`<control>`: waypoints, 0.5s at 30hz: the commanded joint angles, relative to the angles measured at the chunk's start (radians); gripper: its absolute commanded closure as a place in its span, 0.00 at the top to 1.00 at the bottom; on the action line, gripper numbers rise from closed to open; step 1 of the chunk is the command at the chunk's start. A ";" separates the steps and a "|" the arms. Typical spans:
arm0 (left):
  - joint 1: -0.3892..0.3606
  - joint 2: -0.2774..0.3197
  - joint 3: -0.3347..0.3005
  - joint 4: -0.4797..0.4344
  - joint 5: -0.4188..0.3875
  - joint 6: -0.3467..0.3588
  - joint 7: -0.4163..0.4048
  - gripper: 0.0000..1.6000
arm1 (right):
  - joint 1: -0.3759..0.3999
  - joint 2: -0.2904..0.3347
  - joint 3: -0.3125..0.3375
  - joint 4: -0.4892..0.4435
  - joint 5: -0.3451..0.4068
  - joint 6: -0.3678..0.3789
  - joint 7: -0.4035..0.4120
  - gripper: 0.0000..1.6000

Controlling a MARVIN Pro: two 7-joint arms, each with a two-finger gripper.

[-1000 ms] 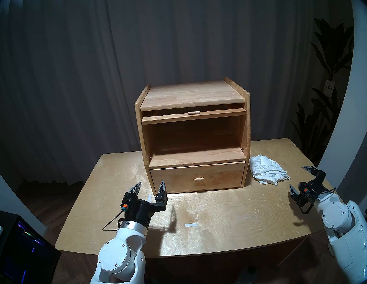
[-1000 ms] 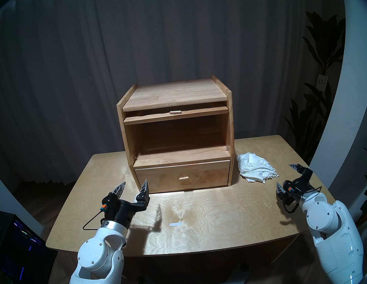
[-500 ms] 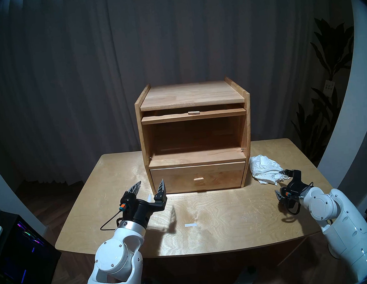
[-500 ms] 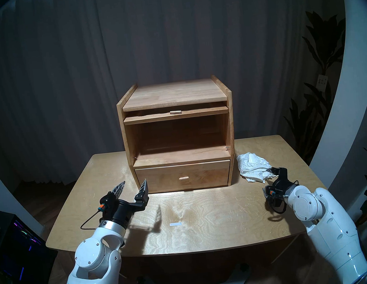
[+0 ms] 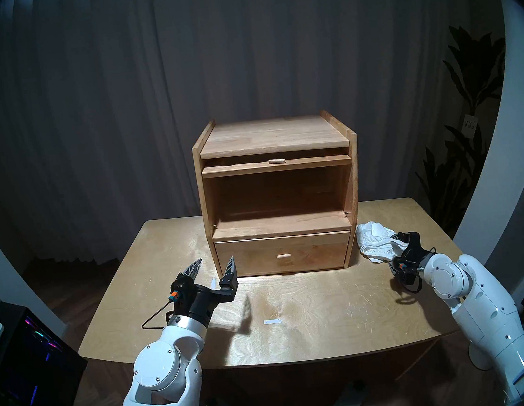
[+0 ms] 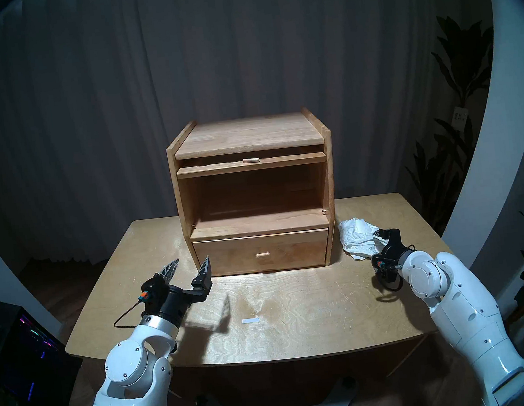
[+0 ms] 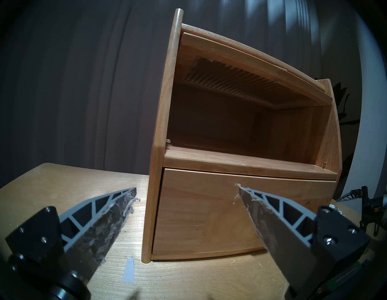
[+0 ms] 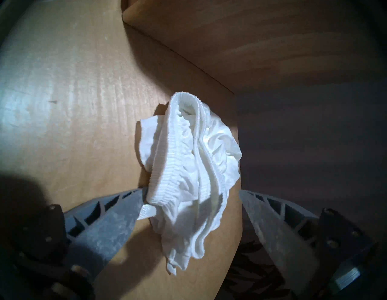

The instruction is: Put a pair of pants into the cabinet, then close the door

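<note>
The pair of pants (image 8: 188,171) is seen bunched on the worktop (image 5: 313,305), just right of the cabinet (image 5: 279,192). Only in the right wrist view is it shown that the right gripper (image 8: 191,195) has its jaws spread either side of the fabric's near end, nothing pinched; from the head views that gripper is half hidden by its own wrist. The ribbed glass of the door (image 7: 240,81), lifted flat under the cabinet top, is revealed only by the left wrist camera. The left gripper (image 5: 213,263) is held with jaws spread before the drawer (image 5: 282,255).
</note>
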 commanded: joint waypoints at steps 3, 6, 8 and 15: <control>-0.005 0.004 0.000 -0.023 -0.007 0.000 -0.006 1.00 | 0.145 -0.048 -0.057 0.125 -0.035 0.015 -0.021 1.00; -0.004 0.006 0.000 -0.025 -0.011 0.000 -0.008 1.00 | 0.187 -0.058 -0.069 0.174 -0.047 0.019 -0.029 0.67; -0.004 0.008 0.000 -0.026 -0.013 0.001 -0.009 1.00 | 0.215 -0.063 -0.075 0.213 -0.053 0.019 -0.034 0.11; 0.000 0.015 0.000 -0.034 -0.022 0.006 -0.012 1.00 | 0.271 -0.100 -0.022 0.230 0.005 0.020 -0.042 0.00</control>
